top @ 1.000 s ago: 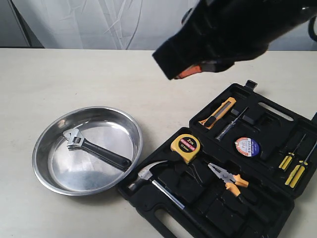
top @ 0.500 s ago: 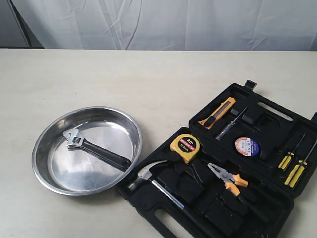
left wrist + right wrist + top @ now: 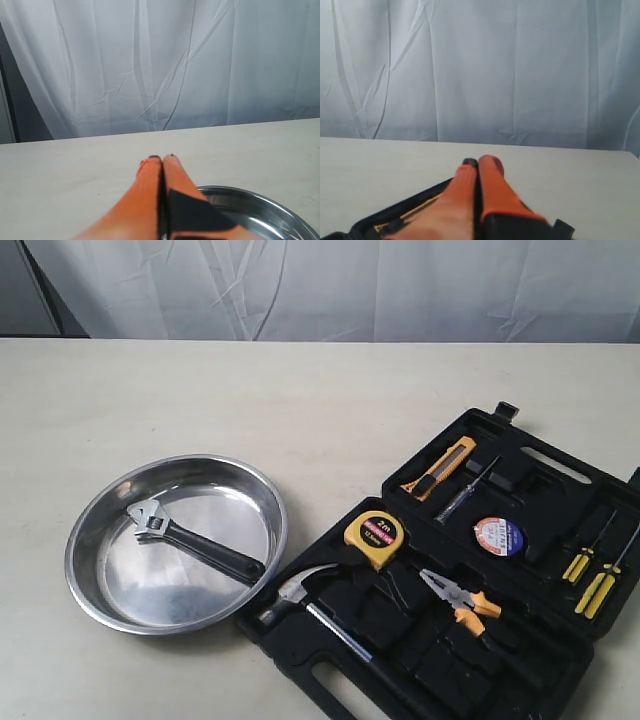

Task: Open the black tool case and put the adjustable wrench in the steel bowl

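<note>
The steel bowl (image 3: 170,592) sits on the left part of the pale table (image 3: 250,400). The adjustable wrench (image 3: 200,548) lies flat inside it – its silver head points toward the far-left wall of the bowl, and its black handle runs to the near-right side, with the end close to the rim.

Just beside the bowl, on the right, the black tool case (image 3: 430,655) lies wide open, with both halves flat on the table. In the nearer half I see a yellow tape measure (image 3: 375,537), a claw hammer (image 3: 305,592) and pliers (image 3: 457,597) with orange handles. The farther half holds a yellow utility knife (image 3: 440,469) and some yellow-handled screwdrivers (image 3: 590,575) at the right edge.

In the left wrist view the left gripper (image 3: 161,159) is clenched: its two orange fingers (image 3: 147,190) press against each other and hold nothing. It hangs above the table, with the rim of the bowl (image 3: 265,205) just beside it and a white curtain (image 3: 150,65) behind.

The right gripper (image 3: 479,162) is also clenched and empty – its fingers touch along their whole length. Under it, an edge of the open case (image 3: 405,210) is visible.
</note>
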{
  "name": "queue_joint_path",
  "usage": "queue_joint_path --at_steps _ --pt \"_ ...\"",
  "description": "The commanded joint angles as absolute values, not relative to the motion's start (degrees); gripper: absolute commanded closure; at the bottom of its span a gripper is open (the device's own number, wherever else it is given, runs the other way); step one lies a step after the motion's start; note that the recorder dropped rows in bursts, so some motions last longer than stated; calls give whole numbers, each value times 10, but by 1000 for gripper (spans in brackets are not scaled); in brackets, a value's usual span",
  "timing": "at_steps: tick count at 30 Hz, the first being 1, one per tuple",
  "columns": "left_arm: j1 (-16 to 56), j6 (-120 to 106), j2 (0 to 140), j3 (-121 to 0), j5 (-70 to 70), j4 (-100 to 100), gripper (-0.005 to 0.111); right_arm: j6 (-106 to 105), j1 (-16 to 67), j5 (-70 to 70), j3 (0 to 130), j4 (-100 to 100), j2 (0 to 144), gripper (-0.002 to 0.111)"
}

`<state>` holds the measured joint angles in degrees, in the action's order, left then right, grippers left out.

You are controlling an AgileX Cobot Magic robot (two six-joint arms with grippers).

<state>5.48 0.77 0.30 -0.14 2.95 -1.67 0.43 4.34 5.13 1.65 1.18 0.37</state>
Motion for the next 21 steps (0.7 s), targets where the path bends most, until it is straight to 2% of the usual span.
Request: queue_joint_path --at_steps 1,11,21 --pt "59 9 0 0 29 -21 107 0 41 71 0 34 0 109" --pt "59 9 0 0 29 -21 107 0 41 171 0 50 0 109" --pt "59 9 0 0 29 -21 107 0 41 170 0 50 0 109"
